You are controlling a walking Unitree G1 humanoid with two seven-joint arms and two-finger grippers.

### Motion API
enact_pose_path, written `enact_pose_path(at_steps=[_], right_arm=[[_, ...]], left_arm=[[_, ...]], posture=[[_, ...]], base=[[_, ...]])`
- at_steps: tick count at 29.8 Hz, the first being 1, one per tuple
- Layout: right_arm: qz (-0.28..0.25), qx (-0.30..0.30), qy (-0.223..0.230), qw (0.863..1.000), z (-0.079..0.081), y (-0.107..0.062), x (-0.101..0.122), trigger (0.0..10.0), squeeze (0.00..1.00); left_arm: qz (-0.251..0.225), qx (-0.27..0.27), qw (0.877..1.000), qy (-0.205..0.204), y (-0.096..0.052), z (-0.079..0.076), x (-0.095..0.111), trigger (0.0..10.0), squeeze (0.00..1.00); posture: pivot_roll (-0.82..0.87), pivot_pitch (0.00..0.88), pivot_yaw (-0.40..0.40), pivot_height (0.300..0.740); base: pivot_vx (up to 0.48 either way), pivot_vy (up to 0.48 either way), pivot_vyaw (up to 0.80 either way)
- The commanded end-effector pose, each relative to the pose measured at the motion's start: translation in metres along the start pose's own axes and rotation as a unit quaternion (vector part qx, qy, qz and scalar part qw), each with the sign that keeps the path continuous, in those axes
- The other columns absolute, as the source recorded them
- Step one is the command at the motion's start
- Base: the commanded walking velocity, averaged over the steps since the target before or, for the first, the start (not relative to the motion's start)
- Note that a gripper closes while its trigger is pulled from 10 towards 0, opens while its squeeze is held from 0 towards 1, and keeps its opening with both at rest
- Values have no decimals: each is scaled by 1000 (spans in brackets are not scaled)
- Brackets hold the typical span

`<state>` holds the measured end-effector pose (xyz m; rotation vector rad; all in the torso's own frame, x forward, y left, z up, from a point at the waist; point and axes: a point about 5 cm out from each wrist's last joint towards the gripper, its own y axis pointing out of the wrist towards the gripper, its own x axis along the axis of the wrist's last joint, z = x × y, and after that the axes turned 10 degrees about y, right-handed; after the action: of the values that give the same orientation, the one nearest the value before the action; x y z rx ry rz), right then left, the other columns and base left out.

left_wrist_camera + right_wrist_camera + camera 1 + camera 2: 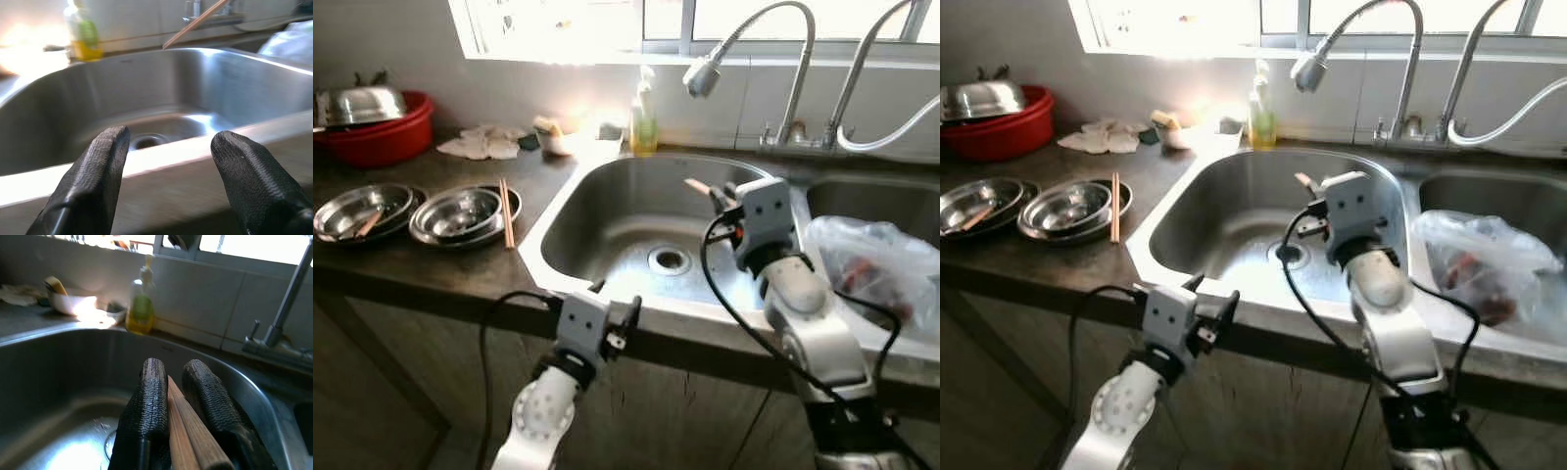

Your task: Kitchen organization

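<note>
Gripping a pair of wooden chopsticks between clenched fingers, the right gripper hangs over the sink basin, drain at its 7 o'clock. The left gripper, fingers spread and holding nothing, sits just outside the sink's front rim

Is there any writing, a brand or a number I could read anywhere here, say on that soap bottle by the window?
None can be read.
Soap bottle: its green and yellow label is too blurred to read.
Sink: a small dark mark below the back rim, too small to read.
Plastic bag: no print can be made out.
</note>
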<state>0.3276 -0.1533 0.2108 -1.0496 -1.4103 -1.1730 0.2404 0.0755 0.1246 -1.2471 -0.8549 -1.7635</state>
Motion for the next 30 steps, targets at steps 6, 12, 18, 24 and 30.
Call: enact_pose_path(at_steps=[6,12,18,24,30], right_arm=[[59,13,16,998,1,26,-12,10000,0],[129,2,18,991,-1,38,-30,10000,0],[155,19,11,988,-1,51,-32,10000,0],[189,35,37,981,2,55,-40,10000,1000],[173,41,41,983,6,54,-41,10000,1000]], left_arm=[[2,0,1000,3,-5,-2,2,10000,0],[5,0,1000,1,-8,-5,2,10000,0],[11,10,1000,0,-11,-6,1,10000,0],[11,15,1000,-4,-13,-8,2,10000,0],[19,21,1000,-2,-16,-7,-1,10000,0]], posture=[[105,0,-16,740],[113,0,-35,740],[121,0,-57,740],[136,0,-74,740],[137,0,-77,740]], base=[[0,0,0],[0,0,0],[0,0,0],[0,0,0],[0,0,0]])
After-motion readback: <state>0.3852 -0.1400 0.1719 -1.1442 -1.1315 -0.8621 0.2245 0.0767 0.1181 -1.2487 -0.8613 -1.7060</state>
